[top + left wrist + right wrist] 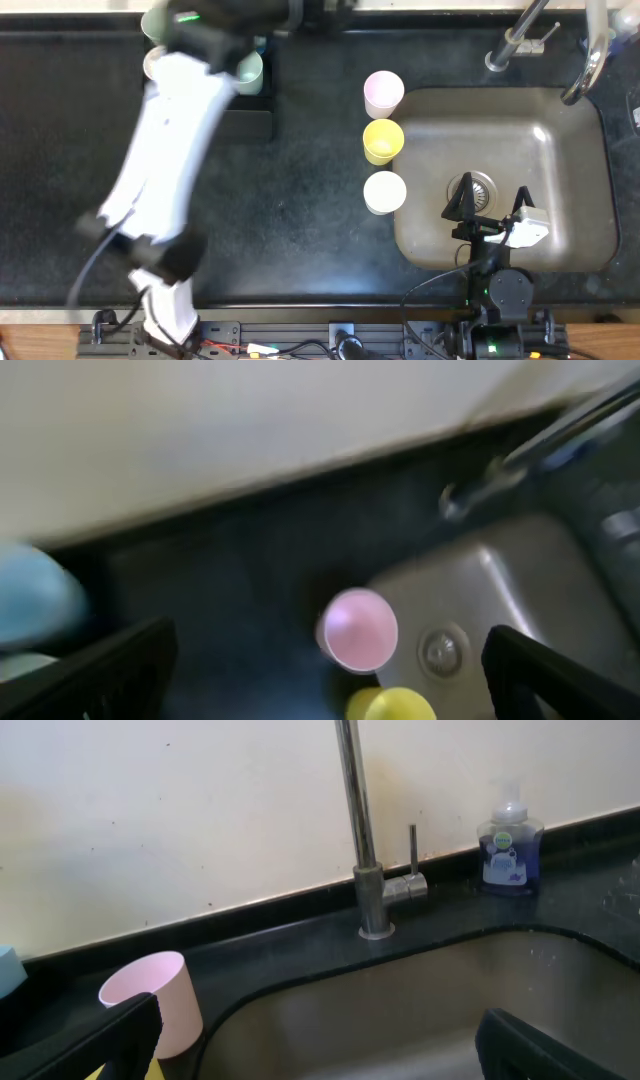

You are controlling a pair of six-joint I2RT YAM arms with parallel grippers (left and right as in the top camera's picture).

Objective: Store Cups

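Note:
Three cups stand in a row on the dark counter just left of the sink: a pink cup, a yellow cup and a white cup. A pale green cup sits at the back left by a dark holder. My left gripper hangs open high over the back of the counter, with the pink cup and yellow cup below it and a blue cup off to one side. Over the sink basin my right gripper is open and holds nothing; the pink cup shows beside it.
The steel sink takes up the right side, with its drain under the right gripper. A faucet and a soap bottle stand along the back wall. The left arm's white link spans the left counter.

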